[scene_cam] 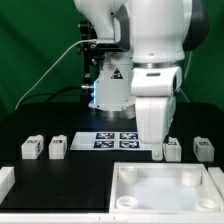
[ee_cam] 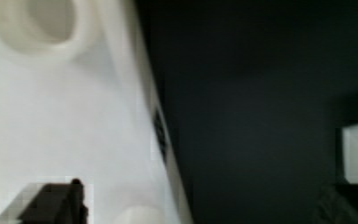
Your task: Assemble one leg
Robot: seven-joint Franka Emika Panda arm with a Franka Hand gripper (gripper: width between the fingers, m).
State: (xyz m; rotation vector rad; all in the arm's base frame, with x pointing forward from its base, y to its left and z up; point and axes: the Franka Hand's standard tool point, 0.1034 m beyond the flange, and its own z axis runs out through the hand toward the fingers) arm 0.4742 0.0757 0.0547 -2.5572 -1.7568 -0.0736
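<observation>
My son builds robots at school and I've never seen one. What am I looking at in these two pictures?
A white robot arm with a two-finger gripper is putting furniture together. One picture comes from a camera off the arm; the blurry one comes from a camera on its wrist. On the black table lie four small tagged legs, a large white tray-like piece and a flat marker board. The gripper is open and holds nothing.

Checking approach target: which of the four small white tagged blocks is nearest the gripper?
The small white tagged leg beside the gripper, inner one of the exterior view's right pair; the other three lie farther.
</observation>
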